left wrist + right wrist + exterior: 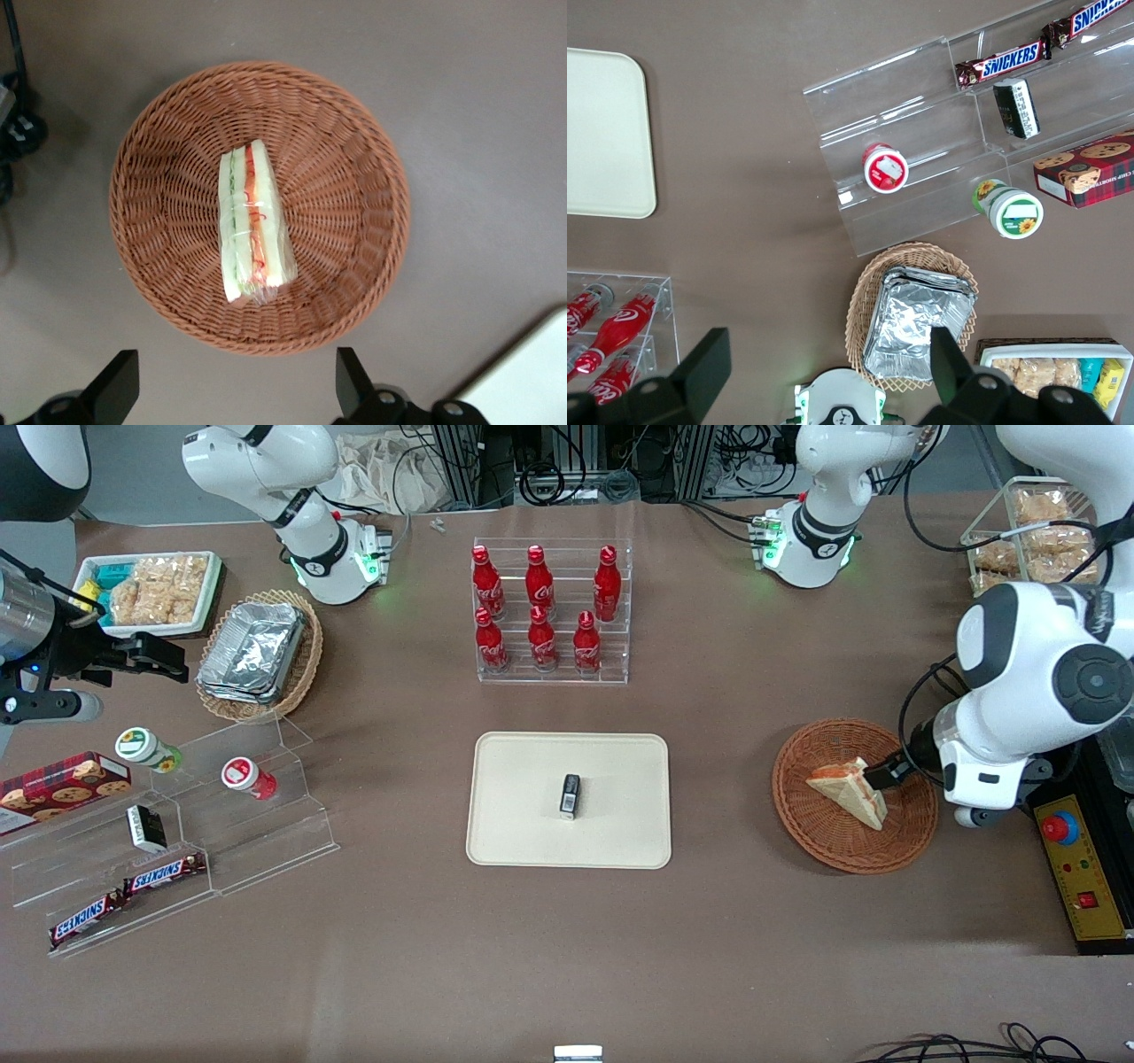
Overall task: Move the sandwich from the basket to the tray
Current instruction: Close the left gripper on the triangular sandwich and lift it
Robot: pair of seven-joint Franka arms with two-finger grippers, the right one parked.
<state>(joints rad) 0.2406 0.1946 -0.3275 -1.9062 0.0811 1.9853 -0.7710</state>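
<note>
On the right of the brown counter, toward the working arm's end, sits the basket with the sandwich lying in it, wrapped in clear film. End effector hovers above the basket's edge, fingers spread wide, empty. Judgement: centre over the wedge, line fingers across its flat bread faces, descend, pinch gently since bread is soft and film slippery. Basket is round ribbed wicker. Tray, smooth cream rectangle, lies mid-counter; a small dark box on it.
</note>
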